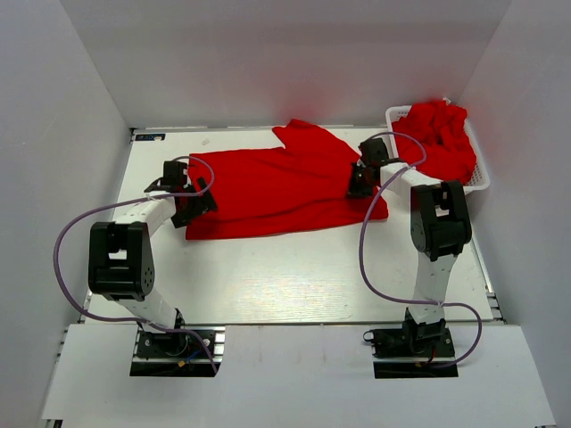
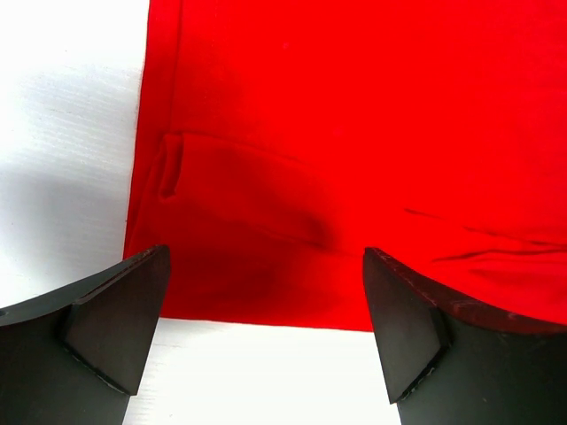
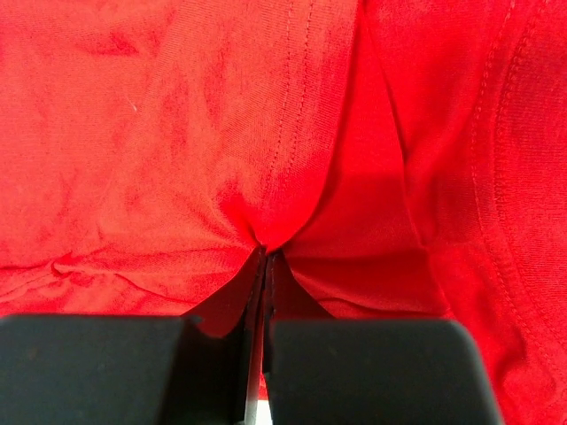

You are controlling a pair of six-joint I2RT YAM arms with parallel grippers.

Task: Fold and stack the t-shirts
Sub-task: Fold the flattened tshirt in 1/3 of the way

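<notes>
The plain red cloth t-shirt (image 2: pixel 354 133) runs off the left wrist view at 12 and 3 o'clock. Its fold disappears between the jaws of the right gripper (image 3: pixel 266 266). The red heap (image 1: pixel 442 138) in the white slatted plastic basket (image 1: pixel 480 178), at 2 o'clock, cannot be counted.

You have bare table (image 1: pixel 312 276) across the near half. Spread t-shirt (image 1: pixel 268 192) covers the far middle. White basket (image 1: pixel 482 176) of heaped shirts (image 1: pixel 442 134) blocks far right; walls (image 1: pixel 53 134) close three sides.
</notes>
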